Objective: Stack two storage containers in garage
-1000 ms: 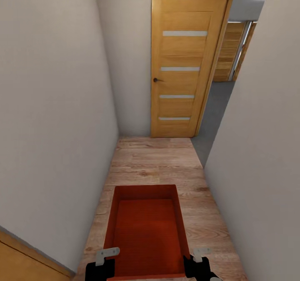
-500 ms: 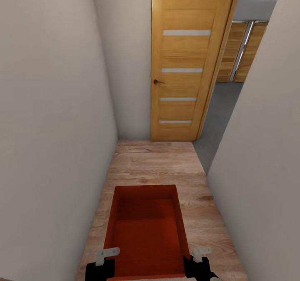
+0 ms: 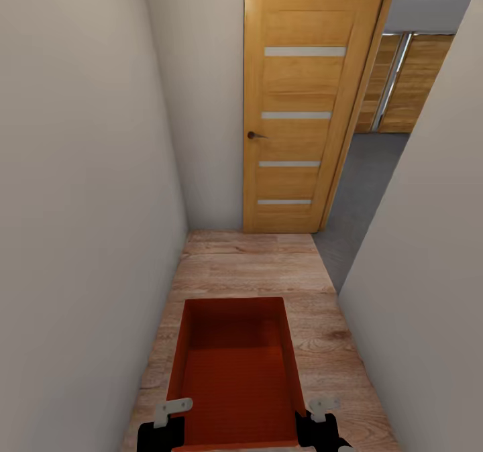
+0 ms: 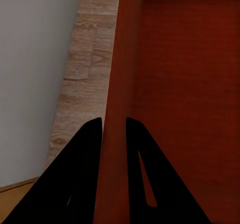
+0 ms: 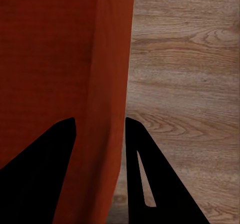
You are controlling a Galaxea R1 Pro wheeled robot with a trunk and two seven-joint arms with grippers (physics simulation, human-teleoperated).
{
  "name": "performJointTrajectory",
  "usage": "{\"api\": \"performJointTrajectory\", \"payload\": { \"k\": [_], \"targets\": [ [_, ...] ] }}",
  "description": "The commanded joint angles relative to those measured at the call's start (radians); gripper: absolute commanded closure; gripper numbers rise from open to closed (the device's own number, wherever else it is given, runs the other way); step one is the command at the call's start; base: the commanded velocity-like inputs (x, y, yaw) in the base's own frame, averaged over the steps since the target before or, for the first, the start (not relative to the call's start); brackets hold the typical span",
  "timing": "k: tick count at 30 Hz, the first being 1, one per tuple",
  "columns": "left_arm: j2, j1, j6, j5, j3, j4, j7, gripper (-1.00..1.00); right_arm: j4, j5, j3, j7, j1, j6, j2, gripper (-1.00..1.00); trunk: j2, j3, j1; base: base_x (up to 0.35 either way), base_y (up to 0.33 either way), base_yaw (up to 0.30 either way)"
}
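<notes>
Nearest the robot, the left hand is clamping the left wall of an orange-red bin, one finger inside and one outside, as the left wrist view shows with the thin wall pinched between the two dark fingers. The right hand is doing the same on the right wall; in the right wrist view its fingers are straddling the bin's side, though a sliver of space seems to be showing on the outer side. So the bin is hanging between the two hands, carried level above the wood-plank floor, open top up, its long axis pointing straight ahead down the hallway. Both arms are equally near it, one on each side. The hallway is narrow: a white wall is running close along the left and another along the right, leaving modest room on either side of the bin. Ahead, the plank floor is ending at an orange wooden door swung back against the end wall. To its right the doorway is standing open onto the grey concrete floor of the garage, with wood-panelled doors at the far side. The coming move is likely calling for a forward run, then a right turn through that opening, minding the right wall's corner.
</notes>
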Motion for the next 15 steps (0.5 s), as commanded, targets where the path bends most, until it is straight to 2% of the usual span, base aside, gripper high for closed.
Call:
{"api": "performJointTrajectory", "payload": {
  "k": [1, 15],
  "targets": [
    [-0.001, 0.000, 0.009, 0.001, -0.003, 0.036, 0.011, 1.00, -0.003, 0.006, -0.010, 0.013, -0.001, -0.028, 0.017, 1.00, -0.002, -0.002, 0.001, 0.316, 0.000, 0.000],
    [-0.001, 0.000, 0.009, 0.001, -0.003, 0.036, 0.011, 1.00, -0.003, 0.006, -0.012, 0.014, -0.001, -0.028, 0.017, 1.00, -0.002, -0.002, 0.001, 0.316, 0.000, 0.000]
  ]
}}
